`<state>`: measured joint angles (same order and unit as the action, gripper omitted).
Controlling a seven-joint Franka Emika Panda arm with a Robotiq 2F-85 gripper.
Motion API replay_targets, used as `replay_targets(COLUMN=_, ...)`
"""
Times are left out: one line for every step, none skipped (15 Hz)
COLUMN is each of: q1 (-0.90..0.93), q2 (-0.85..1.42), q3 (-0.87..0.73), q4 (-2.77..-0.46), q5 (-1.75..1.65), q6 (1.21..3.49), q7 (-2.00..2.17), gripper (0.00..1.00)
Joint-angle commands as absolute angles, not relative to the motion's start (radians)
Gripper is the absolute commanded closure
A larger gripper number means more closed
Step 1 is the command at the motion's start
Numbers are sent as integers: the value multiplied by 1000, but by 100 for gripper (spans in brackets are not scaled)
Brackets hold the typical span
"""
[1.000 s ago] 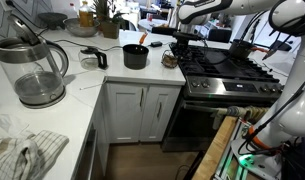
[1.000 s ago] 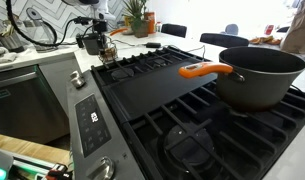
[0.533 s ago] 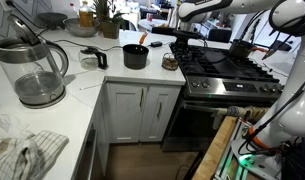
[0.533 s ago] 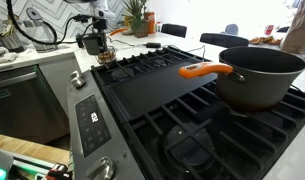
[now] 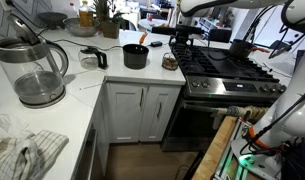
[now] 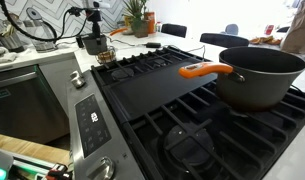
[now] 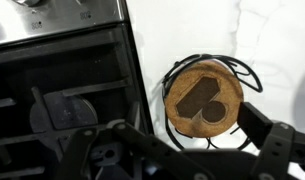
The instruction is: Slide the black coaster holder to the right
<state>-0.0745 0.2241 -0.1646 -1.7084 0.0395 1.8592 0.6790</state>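
The black coaster holder (image 5: 170, 61) is a low wire ring holding tan-brown round coasters. It stands on the white counter right beside the stove's edge. It also shows small in the other exterior view (image 6: 105, 57) and from above in the wrist view (image 7: 204, 100). My gripper (image 5: 182, 37) hangs just above it, also seen at the back of the counter (image 6: 92, 41). In the wrist view the gripper (image 7: 177, 145) is open. Its fingers (image 7: 274, 138) stand apart from the holder and nothing is between them.
A black pot with an orange utensil (image 5: 136, 56) and a black-handled glass carafe (image 5: 92, 58) stand on the counter beside the holder. A glass kettle (image 5: 32, 72) and a towel (image 5: 27, 152) sit nearer. The gas stove (image 5: 227, 70) carries a large pot (image 6: 260, 75).
The jaws have gone from shut around the holder to open, and the gripper has lifted slightly above it. The holder has stayed beside the stove edge.
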Motion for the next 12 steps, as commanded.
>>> replay_targets(q1=-27, q2=81, q3=-134, q4=-1849, q5=-93, q6=1949, q7=649, gripper=0)
replay_targets(q1=-16, q2=55, q3=-120, q4=-1871, q5=-125, q6=1973, q7=648, gripper=0)
replay_targets(q1=-5, q2=33, q3=-104, q4=-1895, q5=-152, q6=2001, q7=645, gripper=0)
replay_targets(q1=4, q2=4, q3=-87, q4=-1924, q5=-181, q6=2029, q7=645, gripper=0)
replay_targets(q1=10, q2=-18, q3=-71, q4=-1950, q5=-204, q6=2060, q7=635, gripper=0)
replay_targets(q1=14, q2=-42, q3=-55, q4=-1977, q5=-226, q6=2094, q7=626, gripper=0)
replay_targets(q1=15, q2=-57, q3=-44, q4=-1999, q5=-241, q6=2131, q7=604, gripper=0)
replay_targets(q1=2, q2=14, q3=-45, q4=-1899, q5=-196, q6=2056, q7=641, gripper=0)
replay_targets(q1=4, q2=1, q3=-35, q4=-1911, q5=-199, q6=2065, q7=642, gripper=0)
replay_targets(q1=4, q2=1, q3=-33, q4=-1909, q5=-199, q6=2065, q7=642, gripper=0)
replay_targets(q1=2, q2=2, q3=-35, q4=-1907, q5=-199, q6=2065, q7=642, gripper=0)
replay_targets(q1=0, q2=5, q3=-36, q4=-1907, q5=-199, q6=2065, q7=642, gripper=0)
